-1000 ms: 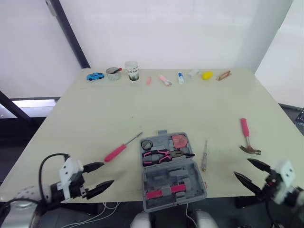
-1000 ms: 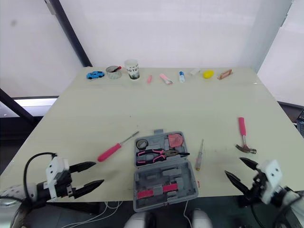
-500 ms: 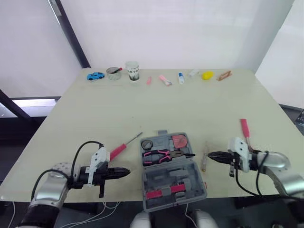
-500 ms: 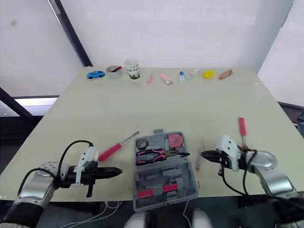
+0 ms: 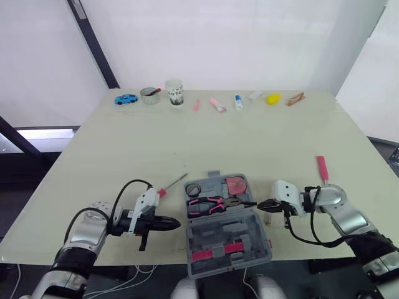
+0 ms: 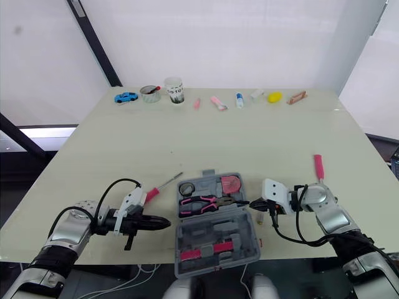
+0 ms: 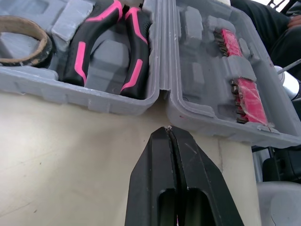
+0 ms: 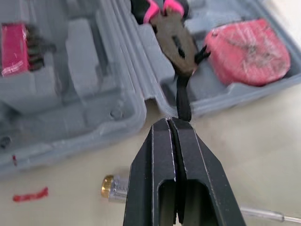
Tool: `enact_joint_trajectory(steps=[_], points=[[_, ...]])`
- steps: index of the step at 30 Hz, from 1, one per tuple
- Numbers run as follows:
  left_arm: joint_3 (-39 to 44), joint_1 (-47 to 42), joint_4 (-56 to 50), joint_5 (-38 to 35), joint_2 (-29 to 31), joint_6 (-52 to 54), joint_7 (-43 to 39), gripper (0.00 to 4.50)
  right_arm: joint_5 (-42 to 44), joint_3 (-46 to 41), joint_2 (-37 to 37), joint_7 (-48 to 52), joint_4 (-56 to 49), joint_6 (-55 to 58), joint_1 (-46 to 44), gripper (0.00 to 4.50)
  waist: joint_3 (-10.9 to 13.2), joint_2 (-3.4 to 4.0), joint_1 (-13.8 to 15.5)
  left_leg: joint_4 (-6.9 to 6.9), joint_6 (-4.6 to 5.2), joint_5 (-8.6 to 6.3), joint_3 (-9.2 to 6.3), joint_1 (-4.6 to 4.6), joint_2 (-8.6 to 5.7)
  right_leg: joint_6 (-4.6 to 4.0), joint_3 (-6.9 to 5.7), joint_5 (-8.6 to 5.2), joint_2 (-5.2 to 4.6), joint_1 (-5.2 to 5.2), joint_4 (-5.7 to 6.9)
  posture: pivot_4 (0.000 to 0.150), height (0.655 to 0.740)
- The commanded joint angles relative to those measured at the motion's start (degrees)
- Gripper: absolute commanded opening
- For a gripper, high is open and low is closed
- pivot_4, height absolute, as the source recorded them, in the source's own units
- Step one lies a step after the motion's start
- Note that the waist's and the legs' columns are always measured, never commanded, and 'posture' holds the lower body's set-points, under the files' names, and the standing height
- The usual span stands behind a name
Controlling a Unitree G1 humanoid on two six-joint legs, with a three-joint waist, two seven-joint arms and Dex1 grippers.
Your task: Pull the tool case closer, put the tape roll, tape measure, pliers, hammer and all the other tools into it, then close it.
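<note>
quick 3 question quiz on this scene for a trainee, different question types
1. True or false: the pliers lie inside the open tool case.
2. Where is the hammer? A: in the case. B: on the table, by the robot's right arm. C: at the far edge, among the small items.
3. Fill in: the fingers of the left gripper and the right gripper are both ____.

Key: 1 true; 2 B; 3 shut.
</note>
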Motion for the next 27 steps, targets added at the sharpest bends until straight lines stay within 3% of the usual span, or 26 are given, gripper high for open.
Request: enact_joint_trajectory(steps=[1,27], points=[[-0.6,-1.6,0.9,0.8,-0.6,-1.0,-0.9,0.05,-1.1,0.6,0.7,0.7,0.8,-2.6,-1.8,0.0,0.0,0.0,0.0,0.02,0.0,0.0,0.0,0.0,0.0,0.0,0.0,0.0,0.0,0.0,0.01,0.15,0.74],[-1.4,-7.2,9.7,4.6,-8.3,-6.3,1.9,0.05,-3.0,1.9,3.4,3.0,3.1,-4.8,-2.3,0.0,0.0,0.0,0.0,0.83,0.01,0.0,-0.08,0.01,0.04,-0.01,0.03,0.0,0.0,0.01,0.88,0.15,0.74]])
